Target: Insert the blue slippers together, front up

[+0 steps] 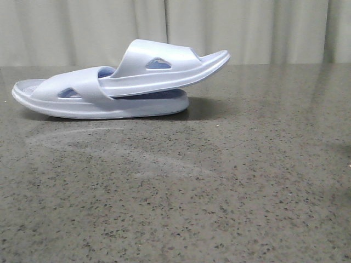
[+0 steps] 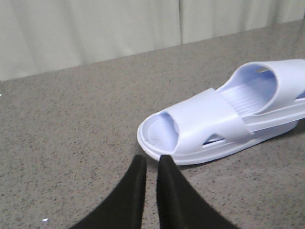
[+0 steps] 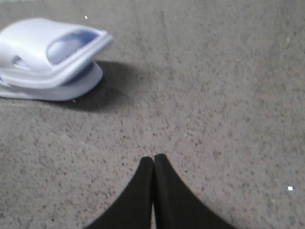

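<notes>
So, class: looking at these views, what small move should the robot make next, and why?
Probably none beyond keeping both arms back: the upper slipper already sits tucked under the strap of the lower slipper, and the left tool and right tool hold nothing.

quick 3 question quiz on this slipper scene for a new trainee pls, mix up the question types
1. True or false: the upper slipper lies flat on the table beside the lower slipper.
2. Multiple choice: how does the right pincer stand? A) shut on a slipper B) shut, holding nothing C) wide open
3. Fill in: in the front view, the upper slipper's raised end points toward the robot's ____ side.

Key
1. False: it is tucked under the lower slipper's strap, tilted up at its free end.
2. B: its fingers meet over bare table, apart from the slippers.
3. right

Note: the left pincer shows a narrow gap and holds nothing.
</notes>
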Controlling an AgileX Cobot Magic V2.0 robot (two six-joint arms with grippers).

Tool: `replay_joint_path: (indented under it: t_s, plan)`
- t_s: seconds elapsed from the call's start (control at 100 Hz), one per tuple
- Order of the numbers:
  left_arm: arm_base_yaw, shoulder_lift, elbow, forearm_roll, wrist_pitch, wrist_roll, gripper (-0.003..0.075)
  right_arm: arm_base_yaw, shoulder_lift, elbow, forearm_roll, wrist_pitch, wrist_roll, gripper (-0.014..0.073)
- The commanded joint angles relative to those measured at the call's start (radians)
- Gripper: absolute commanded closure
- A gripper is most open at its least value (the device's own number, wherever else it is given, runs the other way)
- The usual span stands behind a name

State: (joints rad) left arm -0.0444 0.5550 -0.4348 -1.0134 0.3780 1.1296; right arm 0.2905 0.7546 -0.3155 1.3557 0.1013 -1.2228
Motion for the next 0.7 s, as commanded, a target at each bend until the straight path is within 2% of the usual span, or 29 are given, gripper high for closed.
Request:
replay_joint_path:
  t_s: [0.0,0.22,0.42,0.69]
  plan:
    - [-0.018,-0.037,-0.012,-0.070,-0.044,0.001,0.0705,0.002,-0.011,0.006,0.012,-0.043,-0.005,0.0672]
    - [-0.018,-0.070,0.059,-0.090,-0.044,0.001,0.0705,0.002,-0.056,0.057,0.067,-0.110,-0.005,0.0672]
    - [-0.018,-0.070,0.064,-0.124,-0.092,0.001,0.0705,0.002,-0.056,0.068,0.081,-0.109,-0.005,0.0673]
    - [-0.018,-0.070,0.064,-0.133,-0.076,0.001,0.0705,0.002,-0.056,0.068,0.086,-0.081,-0.005,0.0673]
